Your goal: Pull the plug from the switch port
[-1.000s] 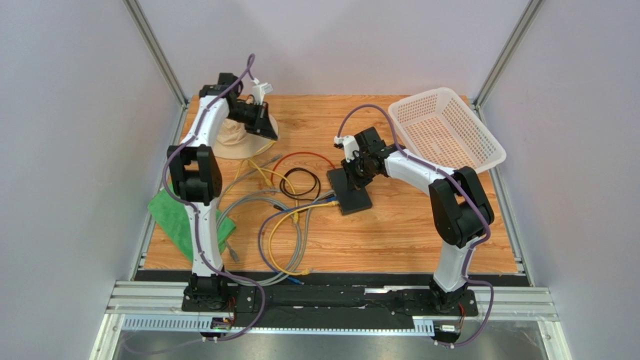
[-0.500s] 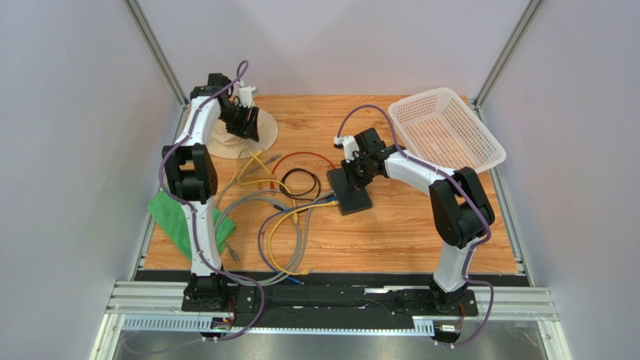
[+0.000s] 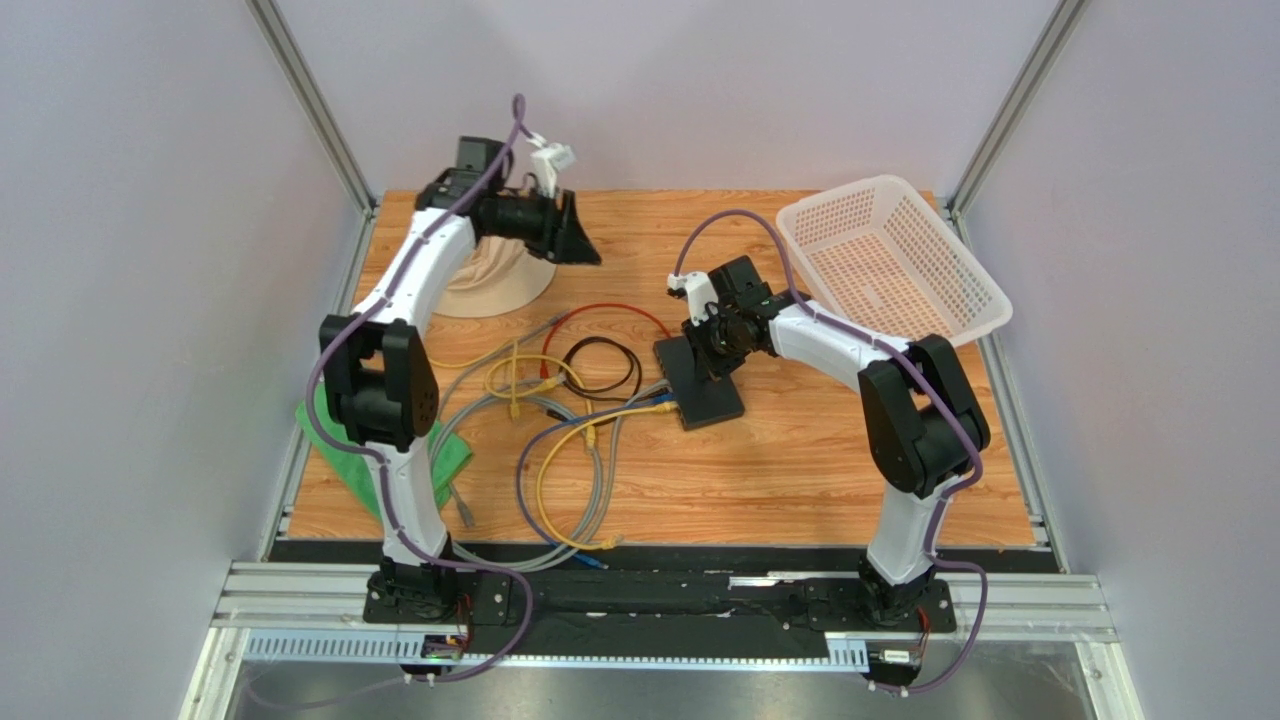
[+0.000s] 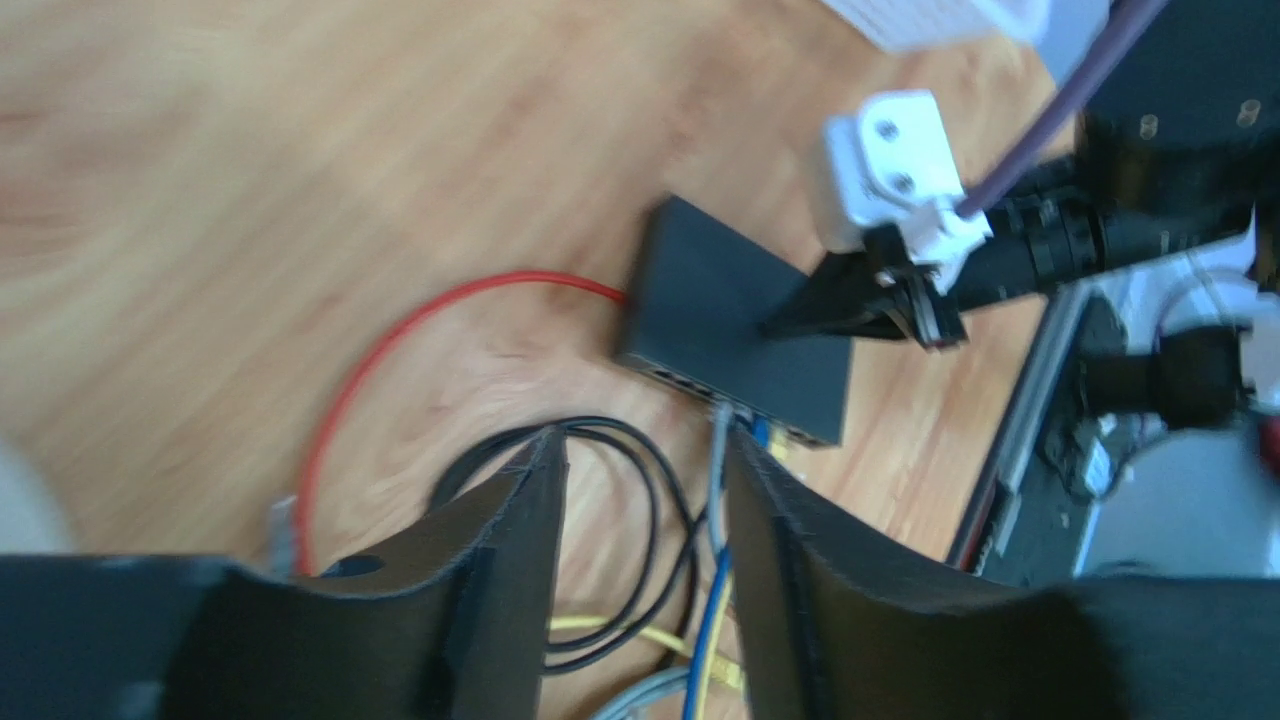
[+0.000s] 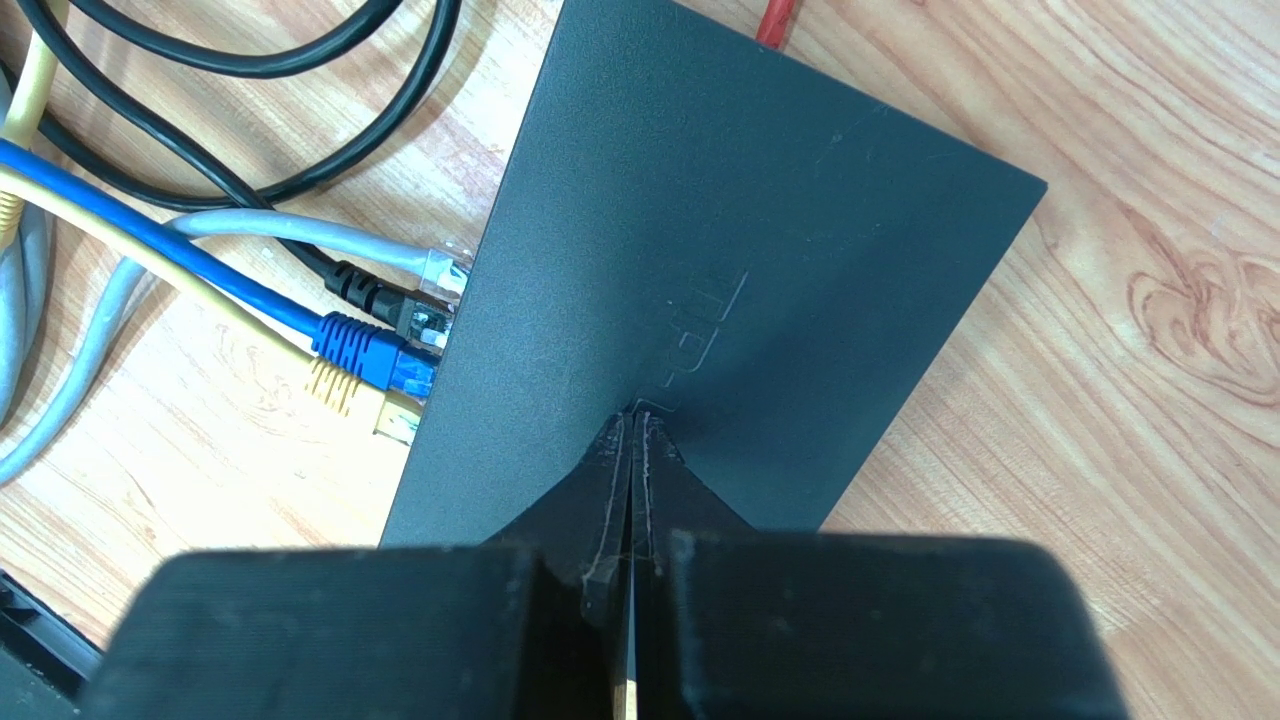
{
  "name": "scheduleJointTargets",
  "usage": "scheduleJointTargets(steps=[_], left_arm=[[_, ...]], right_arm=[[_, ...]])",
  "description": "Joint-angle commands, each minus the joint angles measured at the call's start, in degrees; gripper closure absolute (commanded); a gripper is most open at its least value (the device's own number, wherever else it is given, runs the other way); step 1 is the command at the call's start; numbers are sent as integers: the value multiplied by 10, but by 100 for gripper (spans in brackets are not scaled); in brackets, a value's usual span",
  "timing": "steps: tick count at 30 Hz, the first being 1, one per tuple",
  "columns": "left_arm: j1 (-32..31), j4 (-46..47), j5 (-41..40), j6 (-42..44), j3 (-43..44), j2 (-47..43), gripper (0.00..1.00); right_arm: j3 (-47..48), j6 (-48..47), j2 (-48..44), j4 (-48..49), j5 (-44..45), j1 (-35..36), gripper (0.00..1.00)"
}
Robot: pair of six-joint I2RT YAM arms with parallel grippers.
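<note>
bracing the box looks like the step in hand. on the wooden table (image 3: 781,480), well apart from the white basket (image 3: 902,255), the switch (image 5: 781,255) lies flat near the middle. the right gripper (image 5: 634,428) has its fingers pressed together, tips down on the black lid, so it is pinning the box rather than pinching anything. the left gripper (image 4: 639,465) hangs raised over the far left of the table with its fingers spread and nothing between them, and its camera looks toward the port side.

the pull itself is not yet begun. a clear plug (image 5: 436,270), a black plug (image 5: 383,297), a blue plug (image 5: 358,348) and a yellow plug (image 5: 376,413) sit side by side in the ports. the next move, one would judge, calls for the left arm to come down, close on one plug, squeeze its latch and draw it straight out while the right pins the box.

as for writing, there is raised lettering (image 5: 703,323) on the lid just ahead of the right fingertips, too faint to read with certainty.
</note>
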Motion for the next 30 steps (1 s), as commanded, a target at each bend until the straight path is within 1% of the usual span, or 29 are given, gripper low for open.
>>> scheduleJointTargets(steps=[1, 2, 3, 4, 6, 11, 17, 18, 20, 22, 25, 26, 28, 29, 30], left_arm=[[-67, 4, 63, -35, -57, 50, 60], [-75, 5, 59, -35, -62, 72, 71], [-81, 5, 39, -40, -71, 84, 98], [-89, 12, 29, -43, -75, 94, 100], [-92, 18, 31, -58, -79, 123, 100], [-117, 9, 42, -59, -51, 173, 100], [-148, -30, 83, -54, 12, 238, 100], [-151, -38, 89, -53, 37, 245, 100], [-152, -34, 96, -74, 65, 267, 100], [-152, -27, 92, -83, 77, 275, 100], [-148, -40, 81, -71, 80, 272, 100], [-144, -40, 83, -73, 63, 256, 90], [-132, -19, 88, -78, 37, 221, 74], [-127, -10, 110, -77, 8, 210, 60], [-123, 15, 127, -76, -7, 199, 55]], right_arm=[[-26, -12, 20, 4, 41, 6, 100], [-27, -13, 17, 4, 44, 6, 100], [-28, -6, 8, 5, 47, 6, 100], [-28, -3, 1, 5, 49, 5, 100], [-26, 1, -22, 2, 49, 4, 100], [-37, -5, -54, -2, 33, 7, 100], [-50, -10, -52, -2, 35, 7, 100], [-50, -9, -52, -2, 36, 8, 100], [-50, -9, -49, -4, 35, 8, 100], [-49, -10, -48, -3, 36, 7, 100], [-47, -10, -45, -5, 37, 6, 100], [-47, -12, -45, -5, 37, 7, 100], [-47, -12, -45, -5, 37, 7, 100], [-49, -12, -44, -4, 37, 7, 100], [-50, -13, -41, -4, 37, 8, 100]])
